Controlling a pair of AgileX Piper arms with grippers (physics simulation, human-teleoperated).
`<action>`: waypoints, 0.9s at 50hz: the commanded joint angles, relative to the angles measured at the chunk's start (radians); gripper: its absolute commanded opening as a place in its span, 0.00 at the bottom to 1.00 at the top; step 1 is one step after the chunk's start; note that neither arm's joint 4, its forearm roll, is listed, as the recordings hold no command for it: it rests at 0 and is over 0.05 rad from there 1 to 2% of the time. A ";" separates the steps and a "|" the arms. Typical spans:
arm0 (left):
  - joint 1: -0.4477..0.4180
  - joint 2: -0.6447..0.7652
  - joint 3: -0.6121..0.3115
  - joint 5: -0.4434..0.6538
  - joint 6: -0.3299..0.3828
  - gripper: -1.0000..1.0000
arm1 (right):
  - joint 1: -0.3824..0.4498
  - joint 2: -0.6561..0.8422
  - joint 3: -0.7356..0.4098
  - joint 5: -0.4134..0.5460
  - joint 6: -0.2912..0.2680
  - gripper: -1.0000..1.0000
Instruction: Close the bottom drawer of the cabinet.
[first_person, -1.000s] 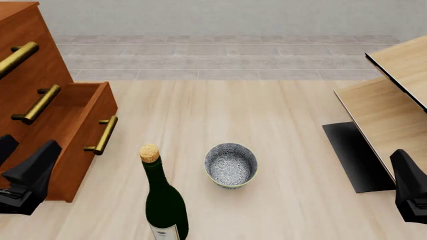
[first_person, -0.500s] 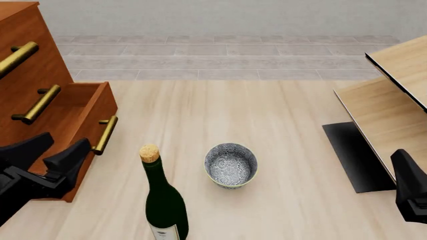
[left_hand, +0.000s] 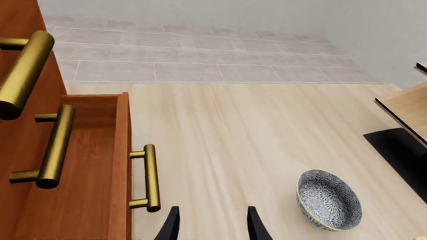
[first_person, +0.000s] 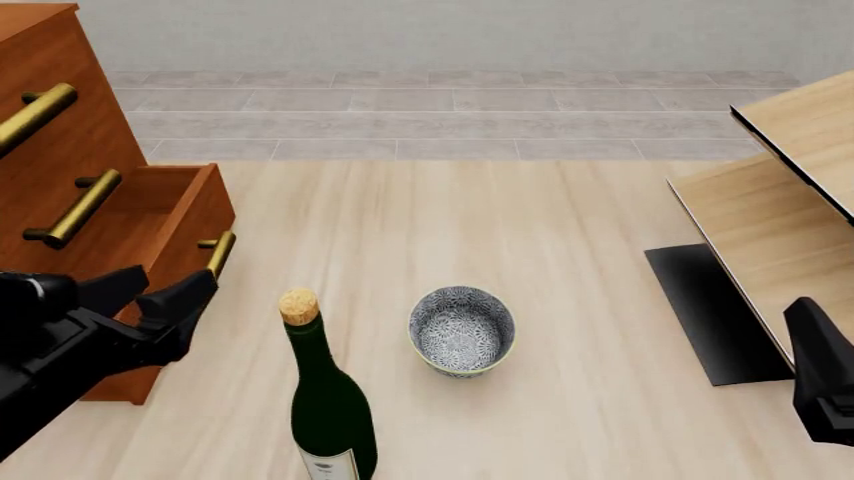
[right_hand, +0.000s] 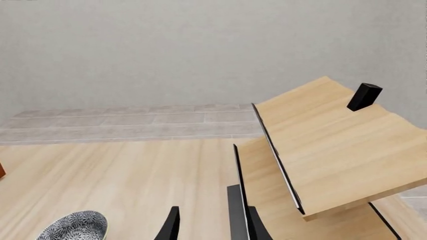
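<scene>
My left gripper (first_person: 151, 291), fingers apart and empty, sits by the bottom drawer (first_person: 171, 230); stiff wood, I'd push its flat front beside the brass handle (left_hand: 151, 177)

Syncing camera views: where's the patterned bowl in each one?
Front view: bowl sits centre, just right of the wine bottle.
Left wrist view: bowl at lower right, away from the bottom drawer.
Right wrist view: bowl cut off by the lower-left edge.
Shared landmark: the pale wood tabletop under the bowl.
</scene>
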 joint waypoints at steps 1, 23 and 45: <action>0.003 0.144 -0.001 -0.096 -0.032 1.00 | -0.006 -0.001 -0.002 0.001 0.007 1.00; -0.017 0.363 0.010 -0.249 -0.004 1.00 | -0.008 -0.002 -0.004 -0.005 0.010 1.00; 0.000 0.502 -0.008 -0.317 -0.023 1.00 | -0.013 -0.002 -0.003 -0.007 0.013 1.00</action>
